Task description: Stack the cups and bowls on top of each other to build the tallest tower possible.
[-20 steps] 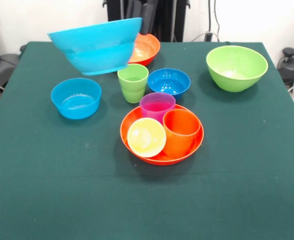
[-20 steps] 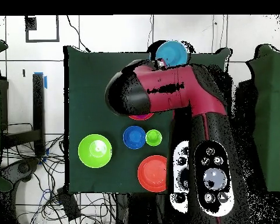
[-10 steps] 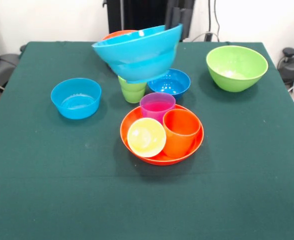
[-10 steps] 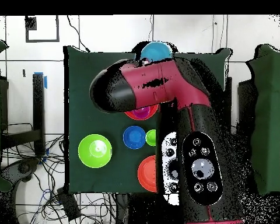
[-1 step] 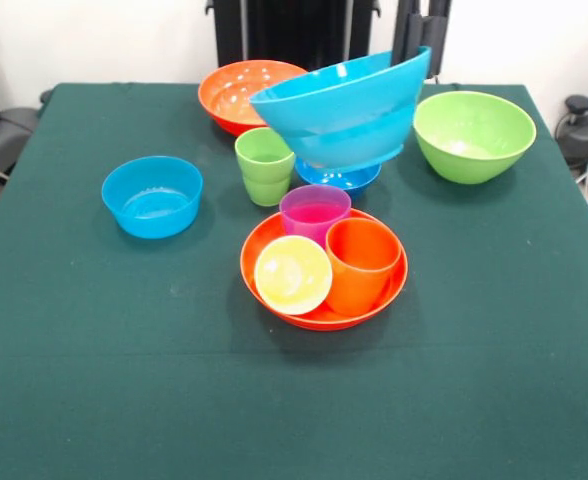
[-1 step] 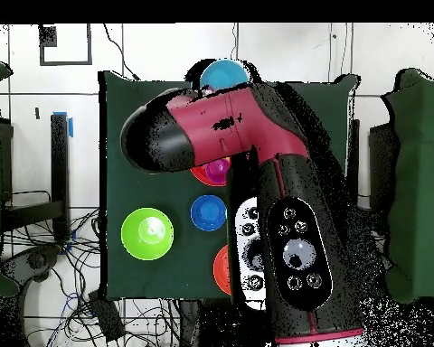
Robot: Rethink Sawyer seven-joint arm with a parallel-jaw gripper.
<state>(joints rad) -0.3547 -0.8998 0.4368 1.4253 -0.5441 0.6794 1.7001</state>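
A: Front view, left to right. A small light blue bowl (image 5: 152, 195) sits alone at the table's left. An orange bowl (image 5: 242, 94) is at the back, with the green cup (image 5: 265, 166) in front of it.

B: And mid-table?

A: A second orange bowl (image 5: 323, 268) holds the yellow cup (image 5: 293, 274), orange cup (image 5: 362, 264) and purple cup (image 5: 315, 213). Above and behind it the large light blue bowl (image 5: 341, 108) hangs tilted in the air, covering most of the dark blue bowl (image 5: 336, 177). The gripper (image 5: 420, 42) clamps its raised right rim.

B: Right side?

A: The lime green bowl (image 5: 472, 134) stands well apart.

B: Surface, room?

A: Dark green cloth on the table (image 5: 124, 370), white wall behind. In the overhead view the arm (image 6: 257, 181) hides most of the things.
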